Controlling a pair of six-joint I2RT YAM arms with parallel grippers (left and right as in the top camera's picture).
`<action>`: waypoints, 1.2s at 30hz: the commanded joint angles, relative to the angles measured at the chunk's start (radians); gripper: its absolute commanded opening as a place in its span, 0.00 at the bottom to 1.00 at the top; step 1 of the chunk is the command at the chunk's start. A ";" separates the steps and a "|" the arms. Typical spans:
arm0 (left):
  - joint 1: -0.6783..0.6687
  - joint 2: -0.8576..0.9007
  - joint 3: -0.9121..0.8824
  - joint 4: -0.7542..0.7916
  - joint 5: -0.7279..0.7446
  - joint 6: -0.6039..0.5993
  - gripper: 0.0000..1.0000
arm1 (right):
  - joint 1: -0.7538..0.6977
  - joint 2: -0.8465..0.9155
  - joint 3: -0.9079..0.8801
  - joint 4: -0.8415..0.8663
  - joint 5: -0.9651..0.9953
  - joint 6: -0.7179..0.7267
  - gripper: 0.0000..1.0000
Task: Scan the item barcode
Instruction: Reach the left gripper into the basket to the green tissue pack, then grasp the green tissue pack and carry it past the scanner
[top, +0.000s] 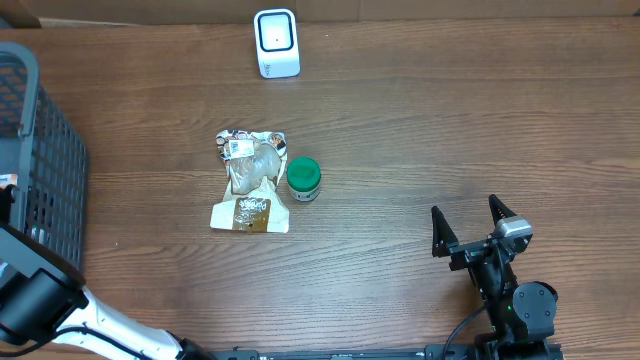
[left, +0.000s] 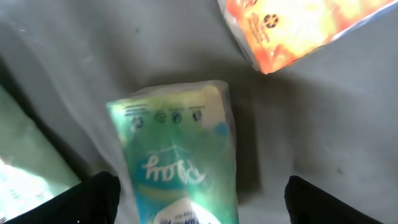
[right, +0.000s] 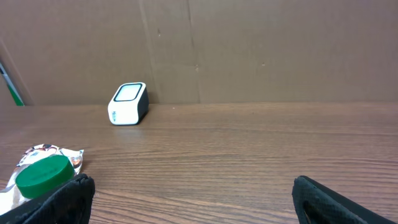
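From overhead, a white scanner (top: 276, 43) stood at the far edge of the wooden table (top: 420, 130). Near the middle lay a crinkled bag (top: 251, 181) with a brown label, and a jar with a green lid (top: 303, 178) stood just beside it on its right, touching or nearly so. A dark mesh basket (top: 45, 150) sat at the left edge. The left arm (top: 40, 300) reached in from the lower left corner toward the basket, its gripper out of sight there. The right gripper (top: 470, 225) hung above bare wood at the lower right, well apart from the bag and jar, its two fingers spread wide with nothing between them.

In the left wrist view, the left gripper (left: 199, 208) hovered over a green pouch (left: 177, 155) lying flat on a grey surface. Its dark fingers (left: 93, 199) stood far apart at the lower corners, on either side of the pouch and not pinching it. An orange packet (left: 292, 28) lay at the upper right, apart from the pouch, and part of another green package (left: 25, 168) showed at the left edge.

In the right wrist view, the fingers (right: 345, 199) were spread and empty. The scanner stood far back to the left against a cardboard wall (right: 261, 50), and the green lid and bag showed at the lower left.
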 joint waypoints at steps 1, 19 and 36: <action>0.006 0.048 -0.008 0.001 0.004 -0.011 0.87 | -0.004 -0.010 -0.010 0.004 -0.005 0.004 1.00; -0.018 0.063 0.069 -0.095 0.013 -0.041 0.44 | -0.004 -0.010 -0.010 0.004 -0.005 0.003 1.00; -0.186 -0.070 0.835 -0.552 0.187 -0.081 0.39 | -0.004 -0.010 -0.010 0.005 -0.005 0.004 1.00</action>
